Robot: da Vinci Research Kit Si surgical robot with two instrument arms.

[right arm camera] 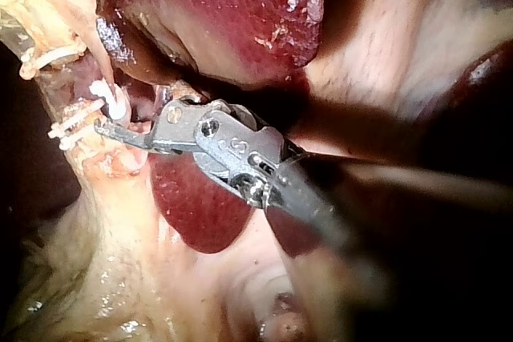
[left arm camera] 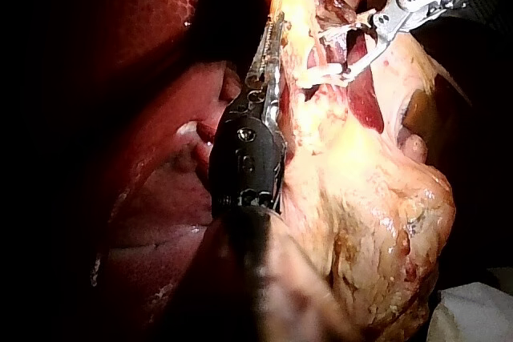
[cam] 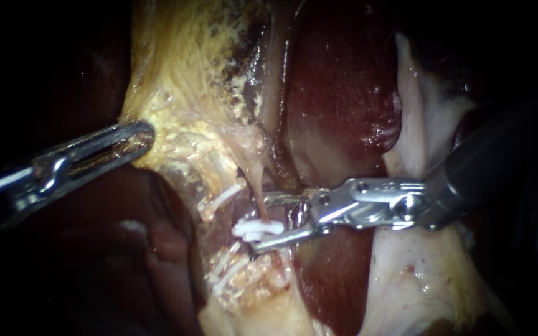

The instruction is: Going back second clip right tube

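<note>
Endoscope view centred on the right tube (cam: 258, 186), thin and pale, strung from the yellow fatty tissue (cam: 182, 81) down to a white clip (cam: 247, 229) seated across its lower end; one clip or two lying close together, not resolvable. Right instrument (cam: 263, 221) entering from the right, end effector apart: upper jaw just beside the tube above the clip, lower jaw just under the clip, nothing clamped between them. Left instrument (cam: 144, 134) entering from the left, end effector apparently clamped on the edge of the yellow fatty tissue, well apart from the tube. Step in hand, by judgement: backing the right instrument off the clipped tube, clip in place and jaws released. Next move, by judgement: a straight pull along the shaft line toward the right, jaws kept apart until clear of clip and tube, without lift or twist, the lower jaw's tip sitting close enough under the clip to drag it. Left hold best kept steady for tension. Surroundings: dark red liver (cam: 344, 93) above and below the right instrument's wrist; pale tissue fold (cam: 424, 124) against its shaft; further white strands (cam: 222, 198), perhaps clips on a neighbouring tube, just beside the right tube on the left instrument's side. Likely obstructions to retreat: liver surface close under the jaws and the pale fold alongside the shaft.
</note>
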